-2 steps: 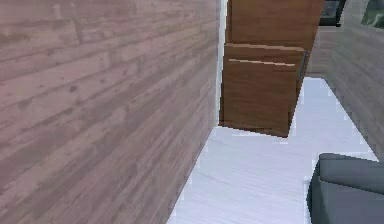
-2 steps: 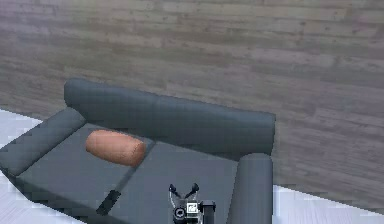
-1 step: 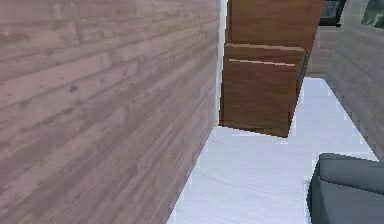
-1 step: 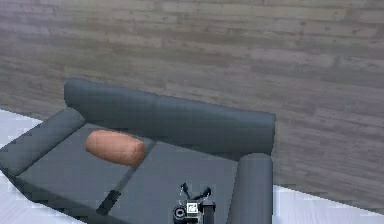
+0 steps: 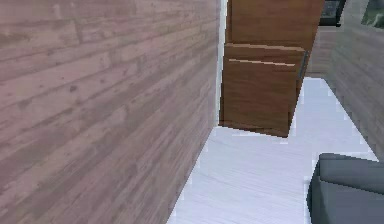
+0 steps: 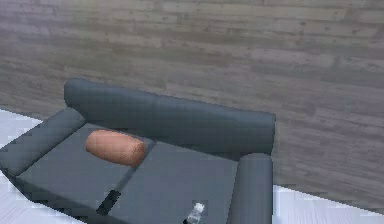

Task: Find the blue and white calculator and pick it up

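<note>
The gripper's state cannot be told. Search step; next, likely inspect the small pale object [image 6: 197,211] on the dark grey sofa [image 6: 170,118].

Soft, even light leaves the pale floor [image 5: 255,165] brightest, the wooden wall [image 5: 100,110] muted, the sofa [image 6: 170,180] dark.

A wall [image 5: 100,110] is seen along the forward view's left, with a door [image 5: 262,90] set ahead beyond the floor [image 5: 250,175]. In the arm side view, a sofa [image 6: 170,120] is backed against a side wall [image 6: 250,50]. A cushion [image 6: 115,148] is laid on the seat at that view's left, a flat item [image 6: 110,202] before it, and what may be a bottle [image 6: 197,212] by the far armrest.
</note>
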Robot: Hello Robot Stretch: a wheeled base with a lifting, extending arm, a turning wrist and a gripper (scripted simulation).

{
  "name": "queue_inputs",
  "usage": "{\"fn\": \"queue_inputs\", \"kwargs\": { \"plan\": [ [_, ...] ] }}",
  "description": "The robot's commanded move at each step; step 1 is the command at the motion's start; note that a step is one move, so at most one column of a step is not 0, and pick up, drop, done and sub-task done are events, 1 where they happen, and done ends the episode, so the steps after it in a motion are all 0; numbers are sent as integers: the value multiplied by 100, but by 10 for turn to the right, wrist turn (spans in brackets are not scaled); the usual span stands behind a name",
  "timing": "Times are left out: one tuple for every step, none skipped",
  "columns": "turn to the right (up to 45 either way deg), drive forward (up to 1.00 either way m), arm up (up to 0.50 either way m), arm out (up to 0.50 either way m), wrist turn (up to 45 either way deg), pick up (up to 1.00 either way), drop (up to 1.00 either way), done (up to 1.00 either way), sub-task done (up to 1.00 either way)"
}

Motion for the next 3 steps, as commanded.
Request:
{"fn": "queue_inputs", "kwargs": {
  "plan": [
    [0,0,0,0,0,100,0,0,0],
    [0,0,10,0,0,0,0,0,0],
    [0,0,0,0,0,0,0,100,0]
  ]
}}
